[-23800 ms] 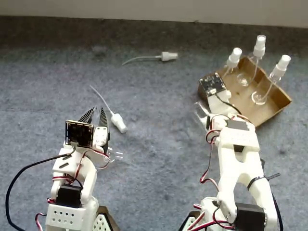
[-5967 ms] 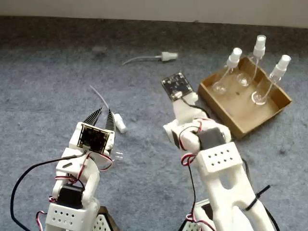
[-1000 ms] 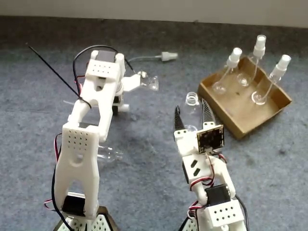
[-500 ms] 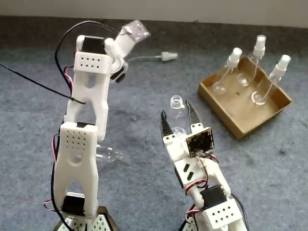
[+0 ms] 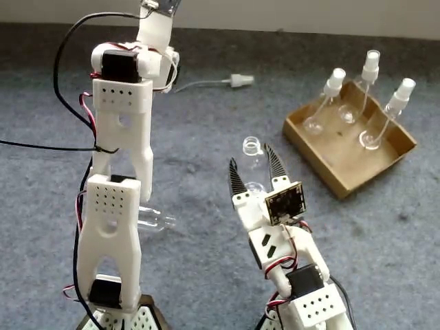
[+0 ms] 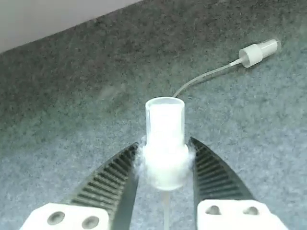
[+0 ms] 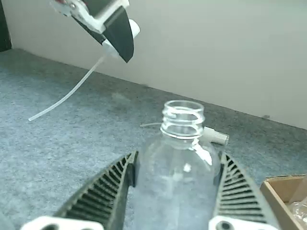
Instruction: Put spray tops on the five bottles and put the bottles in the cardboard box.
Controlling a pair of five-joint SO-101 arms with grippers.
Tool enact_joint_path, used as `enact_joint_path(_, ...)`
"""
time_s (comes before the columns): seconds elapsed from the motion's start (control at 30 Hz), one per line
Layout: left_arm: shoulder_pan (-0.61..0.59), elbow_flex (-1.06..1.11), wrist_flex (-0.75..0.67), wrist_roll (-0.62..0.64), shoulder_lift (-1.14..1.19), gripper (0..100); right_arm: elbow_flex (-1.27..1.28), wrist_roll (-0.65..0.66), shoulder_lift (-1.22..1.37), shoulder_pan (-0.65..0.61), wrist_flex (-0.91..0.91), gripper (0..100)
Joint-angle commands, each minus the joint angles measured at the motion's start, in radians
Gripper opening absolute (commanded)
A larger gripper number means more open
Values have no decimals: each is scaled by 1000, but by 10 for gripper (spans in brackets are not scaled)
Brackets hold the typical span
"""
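My left gripper (image 6: 164, 148) is shut on a white spray top (image 6: 164, 143), held high off the carpet with its thin tube (image 7: 67, 100) hanging down; in the high view the raised left arm ends at the left gripper (image 5: 159, 5). My right gripper (image 5: 251, 159) is shut on an upright clear bottle (image 7: 177, 163) with an open neck (image 5: 251, 146), held up over the carpet. The cardboard box (image 5: 311, 159) at the right holds three bottles with spray tops (image 5: 370, 69). Another clear bottle (image 5: 157, 220) lies on the carpet behind the left arm.
A loose spray top (image 5: 235, 81) with its tube lies on the grey carpet at the back, also seen as a spray top (image 6: 259, 51) below the left gripper. A pale wall (image 7: 216, 52) bounds the far edge. A corner of the box (image 7: 283, 191) is beside the held bottle.
The left arm has swung further up and back, lifting the spray top high. The right gripper and its bottle have stayed in place over the last half second.
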Motion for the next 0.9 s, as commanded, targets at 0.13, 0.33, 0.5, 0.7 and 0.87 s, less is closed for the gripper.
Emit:
enact_joint_path(0.13,137,-39,9,135,-219,41,105,-3,-18,-10,-4,198)
enact_joint_path(0.33,188,-36,17,137,-303,20,105,-3,-22,22,-5,198)
enact_joint_path(0.5,148,-36,17,137,-329,5,105,-3,-24,35,-5,198)
enact_joint_path(0.7,99,-36,18,137,-331,5,105,-3,-24,35,-5,198)
enact_joint_path(0.87,61,-36,21,84,-331,5,105,-3,-22,33,-5,198)
